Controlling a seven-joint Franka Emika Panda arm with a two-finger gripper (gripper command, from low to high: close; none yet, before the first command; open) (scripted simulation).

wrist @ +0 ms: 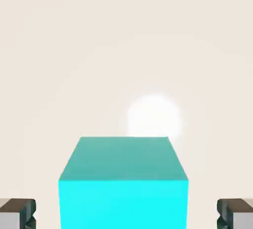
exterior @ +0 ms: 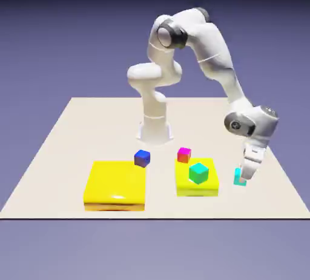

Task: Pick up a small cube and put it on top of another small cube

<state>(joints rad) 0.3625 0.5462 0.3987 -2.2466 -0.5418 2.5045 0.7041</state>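
Exterior view, clock centred on the picture
Gripper [exterior: 243,179]: at 4 o'clock, low over the cyan cube, partly hiding it.
Cyan cube [exterior: 237,177]: on the table [exterior: 115,130], to the exterior view's right of the small slab [exterior: 197,191].
Green cube [exterior: 198,173]: on the small slab, between 4 and 5 o'clock.
Magenta cube [exterior: 184,155]: between 4 and 5, just beside that slab's far edge.
Blue cube [exterior: 142,158]: between 6 and 7.
Large slab [exterior: 115,182]: at 7.

Hand view
Cyan cube: at 6 o'clock, large, cut off by the bottom edge.
Fingertips [wrist: 21,214]: open, one on each side of the cube, gaps showing.
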